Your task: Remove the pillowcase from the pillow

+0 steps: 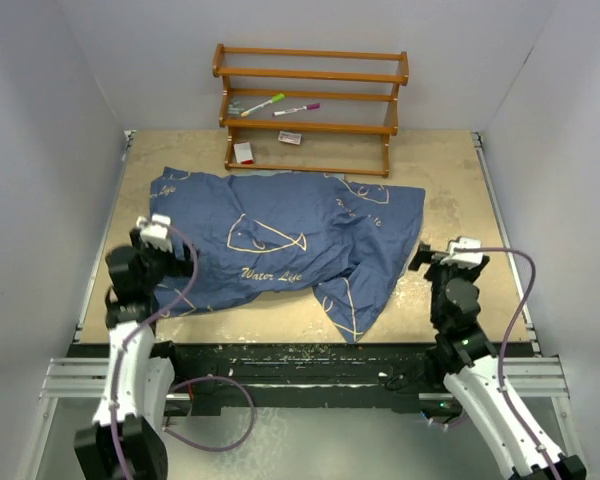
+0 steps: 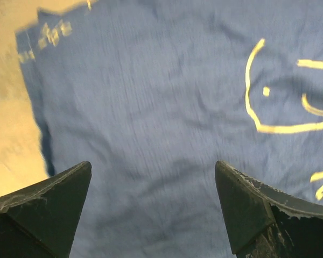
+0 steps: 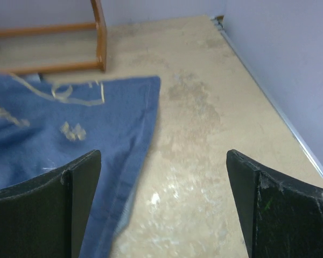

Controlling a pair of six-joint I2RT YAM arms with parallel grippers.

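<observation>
On the table (image 1: 450,180), we see the pillowcase (image 1: 280,235) spread rumpled across the middle. Its navy side faces up, showing cream fish outlines and the "Water Life" script. One corner droops toward the near edge, and a paler underside shows along its fold. We cannot see the pillow in any view; the cloth covers whatever lies beneath it, and we cannot tell whether anything fills it.

At the far edge stands a wooden rack (image 1: 310,105) with open tiers. The right wrist view cuts it off, showing only a post and two rails.

The left gripper (image 1: 155,235) hangs over the pillowcase's left end. Its jaws are spread wide and nothing is between them. Its wrist view is blurred, but the fingertips are clear of the fabric. The right gripper (image 1: 430,258) sits just off the pillowcase's right edge above bare tabletop. Its jaws are equally spread and hold nothing, and the hem runs past its left finger.

On the rack's middle tier lie a green-capped marker (image 1: 263,104) and a pink-capped marker (image 1: 297,109), near each other. A small white-and-red card (image 1: 290,137) lies on the tier below them. Another small white-and-red item (image 1: 243,152) sits at the rack's foot, and its printing is too small for us to read.
</observation>
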